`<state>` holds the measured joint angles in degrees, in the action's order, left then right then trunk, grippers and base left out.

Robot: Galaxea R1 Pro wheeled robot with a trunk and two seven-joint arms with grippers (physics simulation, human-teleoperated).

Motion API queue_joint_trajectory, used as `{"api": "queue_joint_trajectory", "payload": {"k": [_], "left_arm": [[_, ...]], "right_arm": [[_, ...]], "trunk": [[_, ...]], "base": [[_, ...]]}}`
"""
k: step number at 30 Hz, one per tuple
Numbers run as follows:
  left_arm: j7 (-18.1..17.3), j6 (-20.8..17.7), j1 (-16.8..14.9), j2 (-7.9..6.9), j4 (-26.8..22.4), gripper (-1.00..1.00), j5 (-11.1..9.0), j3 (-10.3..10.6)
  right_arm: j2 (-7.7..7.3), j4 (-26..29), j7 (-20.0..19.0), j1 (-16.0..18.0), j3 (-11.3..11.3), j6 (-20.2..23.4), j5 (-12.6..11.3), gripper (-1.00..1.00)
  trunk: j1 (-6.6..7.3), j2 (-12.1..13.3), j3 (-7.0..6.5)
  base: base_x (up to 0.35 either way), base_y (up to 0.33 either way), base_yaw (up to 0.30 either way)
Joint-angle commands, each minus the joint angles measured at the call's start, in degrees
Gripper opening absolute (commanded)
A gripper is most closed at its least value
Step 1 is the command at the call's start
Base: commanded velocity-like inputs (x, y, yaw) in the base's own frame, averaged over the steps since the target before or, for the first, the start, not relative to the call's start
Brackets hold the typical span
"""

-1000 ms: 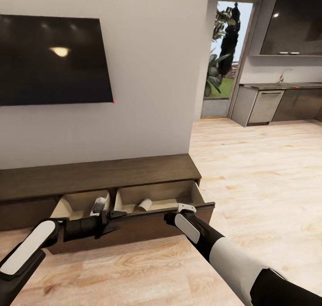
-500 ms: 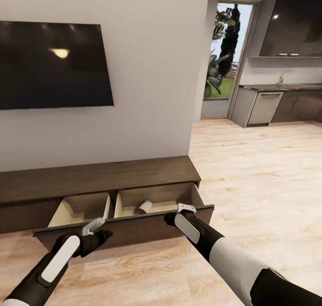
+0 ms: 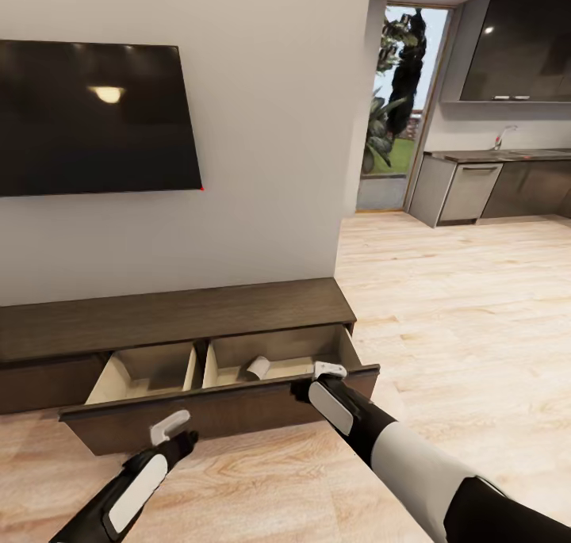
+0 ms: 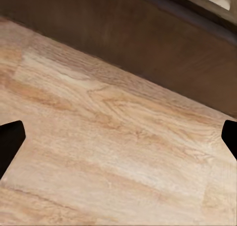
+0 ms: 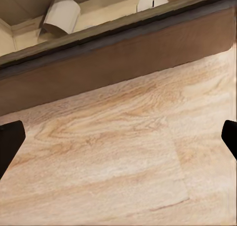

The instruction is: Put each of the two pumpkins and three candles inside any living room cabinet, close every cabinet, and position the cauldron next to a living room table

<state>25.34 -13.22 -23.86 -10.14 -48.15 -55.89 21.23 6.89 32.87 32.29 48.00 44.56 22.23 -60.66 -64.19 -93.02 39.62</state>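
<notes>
We stand before the cabinet [image 3: 198, 317], its drawer open with candles [image 5: 61, 13] inside, seemingly two. Both the left gripper [image 3: 170, 430] and right gripper [image 3: 327, 370] are spread, empty; next, push the drawer shut.

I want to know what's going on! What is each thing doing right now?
cabinet: drawer pulled open.
candles: two in the drawer, one lying on its side.
TV: off, dark.
left gripper: open, empty, before the drawer front.
right gripper: open, empty, at the drawer front.
</notes>
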Motion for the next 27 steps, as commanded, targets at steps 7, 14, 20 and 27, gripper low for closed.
{"api": "queue_joint_trajectory", "payload": {"k": [7,14,20,27], "left_arm": [[0.7,11.9,-0.1,-0.14,1.2,1.0,3.3,12.1],[0.7,13.5,0.0,-0.68,1.4,1.0,3.4,13.2],[0.5,14.8,0.0,-0.81,2.9,1.0,3.6,13.3],[0.5,15.0,0.0,-0.8,3.2,1.0,4.3,14.0]], "right_arm": [[0.11,-0.4,0.4,0.1,7.2,-0.4,7.2,1.0],[0.11,-0.4,0.8,-0.3,7.5,-2.8,7.6,1.0],[0.08,-0.4,0.5,-1.0,7.9,-13.1,8.3,1.0],[-0.08,-0.9,-0.4,-6.9,8.2,-25.8,8.8,1.0]], "trunk": [[0.0,0.0,0.05],[0.0,0.0,0.05],[0.0,0.0,0.05],[0.0,0.0,0.05]], "base": [[0.0,0.0,0.0],[0.0,0.0,0.0],[0.0,0.0,0.0],[0.0,0.0,0.0]]}}
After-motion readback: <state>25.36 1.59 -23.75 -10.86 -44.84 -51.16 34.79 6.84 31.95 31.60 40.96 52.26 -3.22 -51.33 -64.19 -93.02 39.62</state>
